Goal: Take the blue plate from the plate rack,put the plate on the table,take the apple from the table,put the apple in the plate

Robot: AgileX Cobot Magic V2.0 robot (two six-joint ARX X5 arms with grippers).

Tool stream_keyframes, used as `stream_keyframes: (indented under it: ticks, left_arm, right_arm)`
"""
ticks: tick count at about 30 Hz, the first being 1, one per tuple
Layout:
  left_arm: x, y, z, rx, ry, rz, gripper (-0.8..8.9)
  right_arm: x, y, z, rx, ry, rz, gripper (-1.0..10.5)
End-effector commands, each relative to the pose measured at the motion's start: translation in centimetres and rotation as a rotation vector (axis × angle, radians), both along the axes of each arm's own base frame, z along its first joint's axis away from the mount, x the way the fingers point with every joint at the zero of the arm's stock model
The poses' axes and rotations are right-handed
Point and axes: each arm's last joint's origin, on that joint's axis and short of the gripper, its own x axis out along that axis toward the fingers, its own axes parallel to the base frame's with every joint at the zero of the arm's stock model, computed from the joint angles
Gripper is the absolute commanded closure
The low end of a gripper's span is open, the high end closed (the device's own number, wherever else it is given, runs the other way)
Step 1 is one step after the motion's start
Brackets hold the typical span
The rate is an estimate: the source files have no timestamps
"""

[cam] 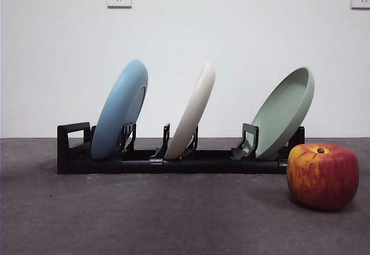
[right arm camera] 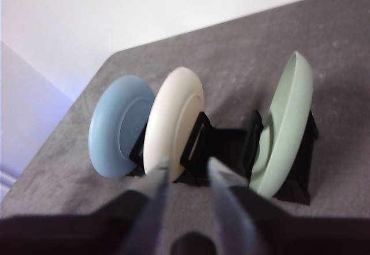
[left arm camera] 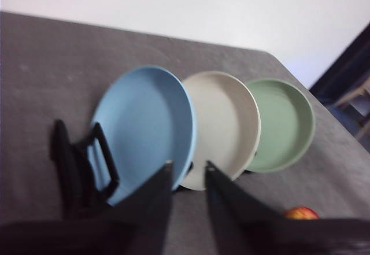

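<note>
Front view: three plates racked, apple waiting

Front view has the blue plate (cam: 120,109) leaning in the plate rack (cam: 173,163) at the handle end, cream plate (cam: 192,111) in the middle, green plate (cam: 283,111) at the far end, and the apple (cam: 322,176) on the table (cam: 144,214) just beside that end. Left wrist view: left gripper (left arm camera: 189,166) hangs high, out to the left of the blue plate, jaws parted, gripping nothing. Right wrist view: right gripper (right arm camera: 188,162) is up high too, out to the right of the rack, jaws apart and empty
</note>
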Motion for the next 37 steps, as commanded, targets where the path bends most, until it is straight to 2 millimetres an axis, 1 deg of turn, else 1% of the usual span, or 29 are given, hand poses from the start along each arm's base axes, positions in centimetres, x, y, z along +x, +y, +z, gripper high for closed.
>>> stream_keyframes:
  ticks: [1,5,7,9,14,17,19,23,28,32,37]
  left_arm:
    - [0.6,-0.2,-0.1,-0.012,0.019,-0.021,5.26]
    - [2.2,-0.7,-0.6,-0.039,0.062,-0.039,5.24]
    - [3.2,-1.2,-0.2,-0.039,0.066,-0.058,5.17]
    - [4.4,-1.6,0.6,-0.037,0.064,-0.077,4.64]
    - [8.4,-3.3,2.8,-0.006,0.066,-0.136,4.59]
    - [10.9,-4.6,3.4,0.039,0.096,-0.143,4.59]
    - [12.4,-5.5,3.4,0.092,0.115,-0.134,4.59]
    - [15.3,-7.9,2.5,0.181,0.173,-0.135,4.59]
    - [17.7,-10.1,0.4,0.276,0.241,-0.106,4.6]
    - [18.6,-11.1,-1.3,0.297,0.284,-0.123,4.62]
    - [19.2,-11.8,-2.8,0.31,0.322,-0.138,4.71]
  right_arm:
    - [0.2,0.0,0.0,-0.01,-0.009,0.012,5.4]
    - [0.2,0.0,0.0,-0.009,-0.01,0.011,5.4]
    - [0.2,0.0,0.0,-0.009,-0.01,0.011,5.4]
    - [0.2,0.0,0.0,-0.009,-0.01,0.011,5.4]
    - [0.2,0.0,0.0,-0.009,-0.009,0.011,5.4]
    - [0.2,0.0,0.0,-0.009,-0.009,0.011,5.4]
    - [0.2,0.0,0.0,-0.009,-0.009,0.011,5.4]
    - [0.2,0.0,0.0,-0.009,-0.009,0.011,5.4]
    - [0.2,0.0,0.0,-0.009,-0.009,0.011,5.4]
    - [0.2,0.0,0.0,-0.009,-0.01,0.011,5.4]
    - [0.2,0.0,0.0,-0.011,-0.01,0.006,5.4]
